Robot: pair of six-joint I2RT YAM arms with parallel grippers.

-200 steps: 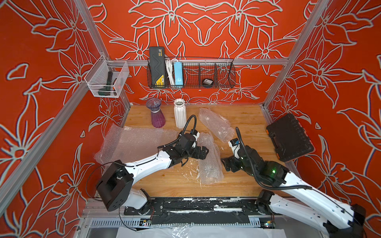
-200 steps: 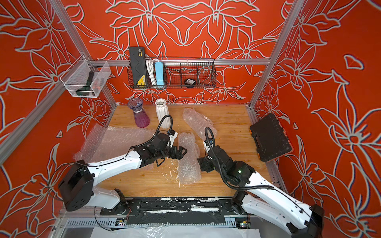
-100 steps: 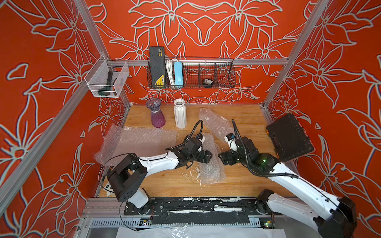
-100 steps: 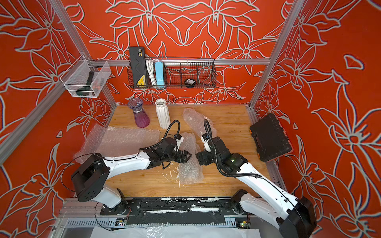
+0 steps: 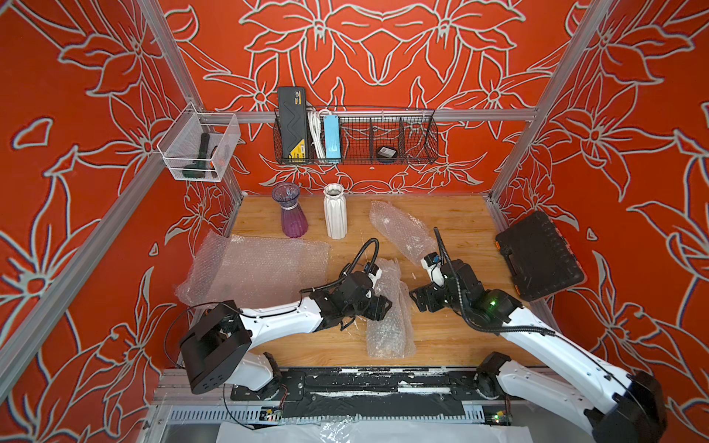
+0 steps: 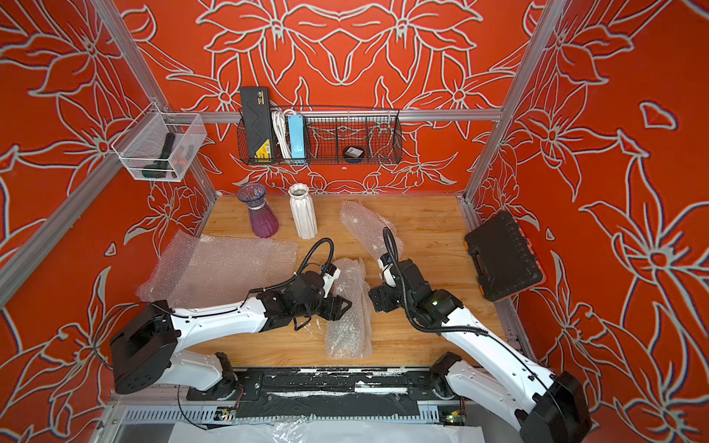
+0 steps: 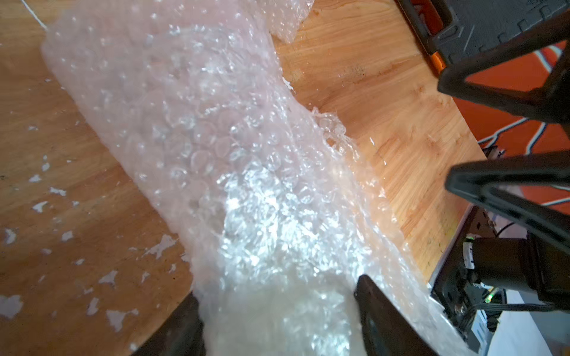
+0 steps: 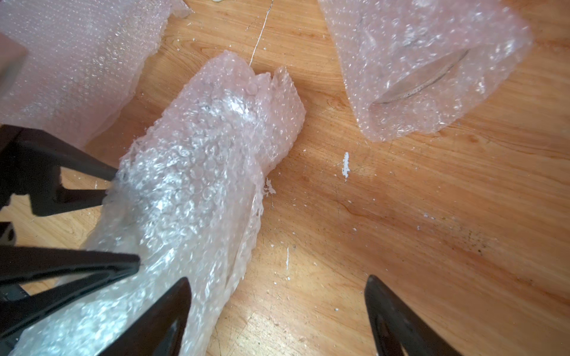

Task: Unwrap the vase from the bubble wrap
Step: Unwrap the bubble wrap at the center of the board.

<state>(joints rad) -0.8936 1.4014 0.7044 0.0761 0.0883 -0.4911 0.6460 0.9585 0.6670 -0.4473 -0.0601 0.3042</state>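
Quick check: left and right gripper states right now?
Left gripper: fingers on both sides of the wrapped bundle; whether they grip it cannot be told.
Right gripper: open, holding nothing, beside the bundle.

Left pincer (image 5: 378, 307) closing around bubble wrap (image 5: 389, 307); right pincer (image 5: 416, 299) moved nearer.

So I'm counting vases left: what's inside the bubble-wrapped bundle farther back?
Through the farther bundle a curved clear rim shows, likely glass. The wrap hides its shape and the rest.
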